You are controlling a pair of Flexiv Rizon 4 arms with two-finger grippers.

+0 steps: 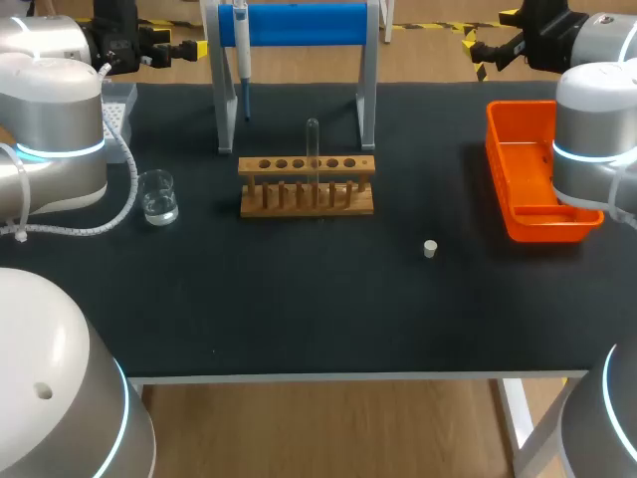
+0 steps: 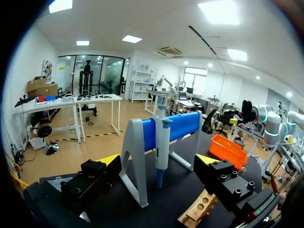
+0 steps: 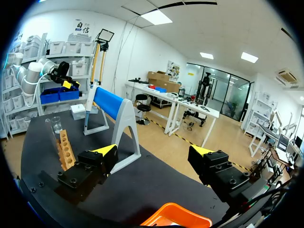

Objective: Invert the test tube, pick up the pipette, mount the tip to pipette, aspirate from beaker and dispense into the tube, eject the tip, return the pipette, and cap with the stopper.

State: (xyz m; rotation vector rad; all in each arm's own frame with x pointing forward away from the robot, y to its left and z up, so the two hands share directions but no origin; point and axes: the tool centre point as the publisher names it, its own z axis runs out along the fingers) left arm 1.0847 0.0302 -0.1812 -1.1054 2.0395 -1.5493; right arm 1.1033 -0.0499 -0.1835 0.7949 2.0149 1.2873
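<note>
Orange tray [image 1: 553, 227] (table's right) lies well apart from stopper [image 1: 430, 248].

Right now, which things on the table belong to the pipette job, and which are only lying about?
For the job: test tube, pipette, beaker, stopper.
Not named in the task: wooden rack, blue stand, orange tray, grey box.

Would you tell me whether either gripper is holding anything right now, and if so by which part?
Nothing is held: the left gripper and the right gripper are both open and empty.
</note>
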